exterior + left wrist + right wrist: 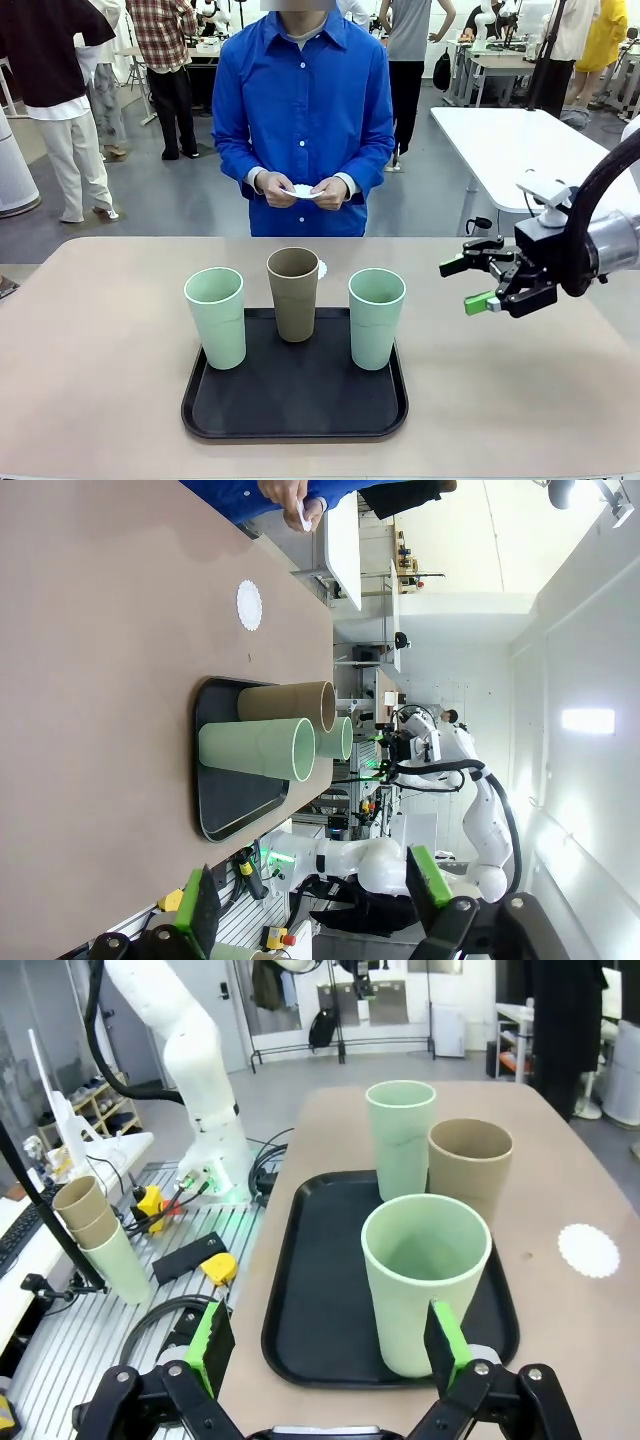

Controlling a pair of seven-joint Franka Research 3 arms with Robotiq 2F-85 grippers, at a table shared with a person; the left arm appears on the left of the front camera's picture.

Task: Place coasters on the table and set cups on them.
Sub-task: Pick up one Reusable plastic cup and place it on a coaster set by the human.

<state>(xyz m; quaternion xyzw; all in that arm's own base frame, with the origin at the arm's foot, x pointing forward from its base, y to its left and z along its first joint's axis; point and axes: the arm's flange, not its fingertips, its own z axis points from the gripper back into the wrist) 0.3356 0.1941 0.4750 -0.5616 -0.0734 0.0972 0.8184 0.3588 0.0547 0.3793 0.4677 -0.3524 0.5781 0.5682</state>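
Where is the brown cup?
In the front view, the brown cup stands at the back of the black tray, between the left green cup and the right green cup.

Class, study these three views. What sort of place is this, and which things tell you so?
Most likely a robotics lab or demonstration hall: a white robot arm mounted on a metal frame with loose cables, a white table behind the person, and other people standing about.
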